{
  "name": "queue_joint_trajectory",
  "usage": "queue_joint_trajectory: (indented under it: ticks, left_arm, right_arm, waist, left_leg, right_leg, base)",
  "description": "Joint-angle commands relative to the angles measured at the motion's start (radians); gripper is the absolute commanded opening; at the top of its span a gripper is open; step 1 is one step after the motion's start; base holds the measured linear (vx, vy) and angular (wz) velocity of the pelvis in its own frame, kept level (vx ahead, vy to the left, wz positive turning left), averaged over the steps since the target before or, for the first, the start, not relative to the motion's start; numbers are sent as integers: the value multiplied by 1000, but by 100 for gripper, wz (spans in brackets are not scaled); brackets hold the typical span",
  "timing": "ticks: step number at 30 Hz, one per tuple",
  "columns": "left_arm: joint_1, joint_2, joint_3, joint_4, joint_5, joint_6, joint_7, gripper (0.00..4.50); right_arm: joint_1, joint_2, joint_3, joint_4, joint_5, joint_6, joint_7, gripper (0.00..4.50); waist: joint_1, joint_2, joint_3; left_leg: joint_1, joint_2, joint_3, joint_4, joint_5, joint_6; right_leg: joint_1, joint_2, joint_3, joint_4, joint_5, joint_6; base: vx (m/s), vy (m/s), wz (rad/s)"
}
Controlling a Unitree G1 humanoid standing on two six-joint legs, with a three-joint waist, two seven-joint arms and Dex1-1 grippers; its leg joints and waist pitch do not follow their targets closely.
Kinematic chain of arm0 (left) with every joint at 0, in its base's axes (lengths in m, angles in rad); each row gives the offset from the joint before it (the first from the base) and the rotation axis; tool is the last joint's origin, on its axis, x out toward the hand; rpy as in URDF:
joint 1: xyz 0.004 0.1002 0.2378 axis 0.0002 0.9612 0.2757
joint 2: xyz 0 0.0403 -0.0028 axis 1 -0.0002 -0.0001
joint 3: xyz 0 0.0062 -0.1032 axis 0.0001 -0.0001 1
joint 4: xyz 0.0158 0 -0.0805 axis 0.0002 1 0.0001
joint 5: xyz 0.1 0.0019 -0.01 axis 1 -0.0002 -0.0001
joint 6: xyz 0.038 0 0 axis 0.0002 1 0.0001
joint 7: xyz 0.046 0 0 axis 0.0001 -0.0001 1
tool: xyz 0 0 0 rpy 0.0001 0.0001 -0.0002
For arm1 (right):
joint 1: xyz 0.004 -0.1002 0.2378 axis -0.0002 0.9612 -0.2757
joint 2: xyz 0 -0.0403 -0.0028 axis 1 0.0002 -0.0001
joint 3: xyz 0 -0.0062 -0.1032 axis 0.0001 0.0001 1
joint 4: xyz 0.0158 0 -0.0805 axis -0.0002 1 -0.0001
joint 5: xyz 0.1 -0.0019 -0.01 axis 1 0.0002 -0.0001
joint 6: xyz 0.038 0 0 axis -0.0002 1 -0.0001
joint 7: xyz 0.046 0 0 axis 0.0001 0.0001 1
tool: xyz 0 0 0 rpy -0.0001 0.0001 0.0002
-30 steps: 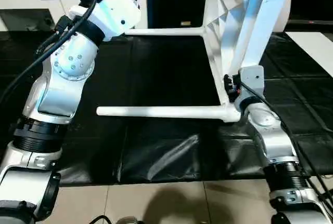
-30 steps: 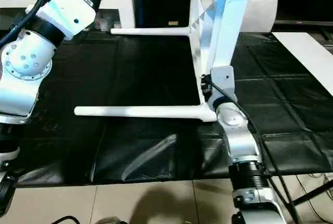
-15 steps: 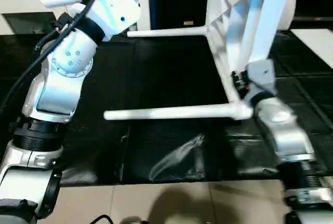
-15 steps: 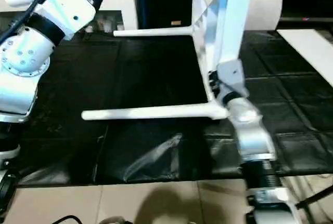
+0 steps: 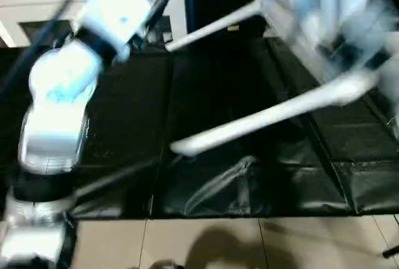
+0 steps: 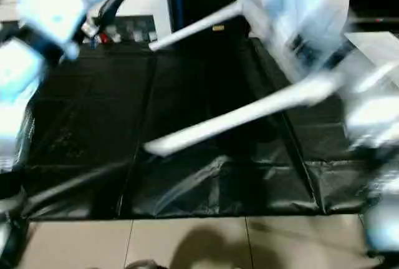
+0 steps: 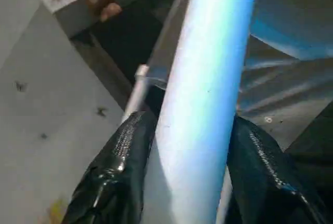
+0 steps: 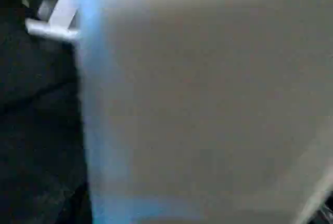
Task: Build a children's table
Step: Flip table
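The children's table hangs tilted above the work table, its white ribbed tabletop (image 5: 299, 7) at the upper right. One leg (image 5: 262, 119) slants down from the corner at the right to its free end at the middle. A farther leg (image 5: 212, 29) slants the same way. My left gripper (image 7: 187, 120) is shut on the uppermost leg (image 7: 208, 78), a black finger (image 7: 119, 161) pressed on each side. That arm reaches up at the top left (image 5: 118, 13). My right gripper (image 5: 358, 57) shows as a pale blur at the tabletop's lower edge, holding it.
A black sheet covers the work table under the children's table, with a creased shiny fold (image 5: 218, 181) near the front. Beige tiles (image 5: 249, 244) run along the near edge. White furniture (image 5: 37, 7) stands at the back left.
The table has tipped: the lower leg, level before, now slopes with its corner end raised to the right. Both arms moved with it, and the left fingers closed in on the upper leg.
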Motion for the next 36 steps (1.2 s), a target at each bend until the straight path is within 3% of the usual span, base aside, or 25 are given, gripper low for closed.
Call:
queue_joint_trajectory:
  ticks: [1, 3, 7, 9, 11, 13, 14, 15, 17, 18, 19, 20, 21, 22, 23, 24, 25, 26, 27, 28, 30, 33, 34, 35, 36]
  left_arm:
    - [48, -19, -28, 82, -34, 129, -21, 204]
    - [56, -29, -10, 56, -57, 169, -12, 196]
    - [57, -34, -2, 21, -79, 224, -11, 188]
    - [56, -38, 1, 17, -85, 234, -6, 186]
    - [56, -51, 10, 15, -96, 258, 7, 185]
    - [57, -54, 10, 16, -95, 261, 8, 185]
    - [59, -59, 17, 20, -97, 274, 18, 185]
    - [60, -60, 17, 21, -97, 275, 19, 185]
    - [63, -61, 17, 32, -94, 281, 27, 185]
    - [63, -62, 15, 36, -92, 281, 29, 185]
    - [64, -60, 14, 37, -92, 282, 28, 185]
    - [65, -58, 13, 36, -92, 283, 26, 185]
    - [66, -58, 12, 36, -90, 282, 26, 185]
    - [68, -57, 11, 39, -86, 278, 27, 184]
    - [72, -54, 7, 43, -79, 271, 27, 183]
    - [72, -54, 7, 43, -79, 271, 27, 182]
    - [84, -41, -2, 56, -63, 244, 23, 181]
    - [93, -35, -4, 64, -56, 229, 24, 181]
    - [95, -33, -4, 66, -54, 224, 23, 174]
    - [114, -12, -11, 87, -34, 177, 19, 170]
    - [126, -2, -11, 99, -25, 152, 20, 166]
    - [153, 10, -6, 118, -20, 101, 12, 161]
    - [161, 10, -2, 128, -22, 91, 15, 159]
    - [166, 9, 1, 134, -22, 86, 18, 159]
    - [172, 12, 7, 153, -26, 67, 19, 159]
  right_arm:
    - [-34, 26, 65, -42, 58, -79, 181, 257]
    - [-78, 25, 69, 2, 64, -110, 226, 278]
    - [-153, 22, 98, 97, 36, -187, 283, 322]
    - [-156, 26, 95, 100, 38, -190, 286, 352]
    - [-171, 46, 70, 116, 55, -205, 280, 365]
    - [-179, 51, 61, 127, 57, -213, 278, 386]
    - [-196, 60, 49, 155, 66, -265, 294, 386]
    - [-198, 61, 47, 158, 70, -272, 299, 403]
    - [-193, 63, 33, 155, 113, -352, 368, 417]
    - [-189, 63, 28, 152, 129, -373, 393, 430]
    - [-187, 64, 23, 149, 141, -391, 406, 442]
    - [-187, 68, 15, 146, 150, -405, 407, 442]
    - [-190, 78, 1, 146, 161, -421, 401, 450]
    - [-197, 95, -24, 144, 184, -437, 394, 450]
    - [-210, 119, -57, 142, 215, -450, 380, 450]
    - [-210, 119, -57, 142, 215, -450, 380, 450]
    - [-226, 158, -106, 129, 267, -466, 350, 450]
    - [-227, 185, -140, 103, 312, -463, 333, 450]
    - [-225, 191, -147, 95, 323, -459, 329, 450]
    - [-201, 248, -212, 15, 426, -412, 279, 450]
    - [-170, 276, -236, -34, 465, -378, 239, 450]
    - [-3, 338, -253, -152, 494, -316, 138, 450]
    - [71, 362, -251, -191, 487, -310, 110, 450]
    - [117, 376, -248, -214, 482, -307, 94, 450]
    - [190, 409, -247, -247, 486, -292, 59, 450]
  waist:
    - [-7, -47, -47]
    - [-12, -52, -44]
    - [-27, -45, -36]
    - [-32, -46, -33]
    - [-40, -37, -33]
    - [-47, -41, -32]
    - [-60, -27, -25]
    - [-68, -29, -21]
    - [-86, -16, -17]
    - [-92, -16, -16]
    - [-87, 2, -9]
    - [-63, 2, -16]
    - [-41, -3, -12]
    - [-38, -57, -21]
    - [-44, -74, -26]
    - [-41, -67, -23]
    - [-21, -51, -27]
    - [-26, -45, -31]
    - [-28, -40, -35]
    - [-28, -35, -36]
    - [-31, -16, -41]
    - [-28, -7, -31]
    - [-30, 6, -29]
    - [-32, -3, -30]
    - [-35, 6, -39]
  left_leg:
    - [1, 61, -26, -43, -122, 96]
    - [8, 62, -28, -41, -174, 82]
    - [26, 70, -39, -43, -291, 61]
    - [30, 76, -46, -48, -341, 50]
    - [34, 79, -55, -54, -405, 32]
    - [33, 80, -59, -56, -434, 26]
    - [43, 81, -66, -56, -513, 7]
    - [51, 82, -67, -53, -562, -4]
    - [79, 91, -78, -62, -727, -31]
    - [70, 100, -85, -74, -766, -38]
    - [42, 125, -92, -124, -876, -63]
    - [-31, 154, -91, -196, -945, -81]
    - [-46, 151, -74, -214, -951, -80]
    - [54, 79, -34, -113, -768, -78]
    - [79, 19, -49, 65, -378, -15]
    - [40, 22, -62, 60, -234, 14]
    - [18, 48, -68, -1, -181, 25]
    - [9, 58, -69, -26, -227, 21]
    - [7, 71, -71, -39, -278, 18]
    - [18, 83, -69, -48, -355, 24]
    - [9, 86, -71, -56, -375, 15]
    - [21, 92, -70, -71, -441, -28]
    - [29, 89, -73, -77, -507, -59]
    - [35, 89, -75, -85, -521, -66]
    - [32, 92, -79, -91, -515, -78]
  right_leg:
    - [41, -97, 62, -120, -491, -30]
    - [37, -99, 58, -126, -539, -19]
    - [21, -98, 49, -138, -593, -27]
    - [23, -101, 47, -141, -603, -24]
    - [30, -106, 41, -144, -601, -21]
    - [30, -107, 39, -144, -603, -17]
    - [22, -107, 32, -149, -631, -9]
    - [14, -104, 24, -157, -654, -1]
    - [16, -91, -8, -161, -631, 24]
    - [26, -88, -13, -149, -598, 24]
    - [53, -70, -13, -93, -507, 5]
    - [114, -64, 29, 74, -296, -30]
    - [113, -62, 53, 101, -270, -32]
    - [0, -88, 111, -16, -573, -24]
    - [-35, -186, 123, -150, -912, -1]
    - [0, -202, 142, -152, -921, -7]
    - [21, -149, 98, -123, -760, -57]
    - [26, -119, 82, -101, -664, -80]
    - [26, -104, 79, -87, -575, -94]
    - [19, -99, 85, -81, -486, -115]
    - [31, -110, 87, -79, -442, -130]
    - [24, -112, 87, -99, -469, -97]
    - [26, -113, 82, -108, -502, -81]
    - [33, -115, 80, -115, -495, -69]
    - [44, -115, 81, -116, -435, -70]
  base:
    - [0, 0, 0]
    - [0, 0, 0]
    - [0, 0, 0]
    - [0, 0, 0]
    - [0, 0, 0]
    - [0, 0, 0]
    - [0, 0, 0]
    - [0, 0, 0]
    - [0, 0, 0]
    - [0, 0, 0]
    - [0, 0, 0]
    - [-73, 22, 1]
    - [-77, -21, 17]
    - [-44, -68, 5]
    - [14, -70, 5]
    - [30, -59, -18]
    - [0, 0, 0]
    - [0, 0, 0]
    - [0, 0, 0]
    - [0, 0, 0]
    - [0, 0, 0]
    - [0, 0, 0]
    - [0, 0, 0]
    - [0, 0, 0]
    - [27, 51, -1]
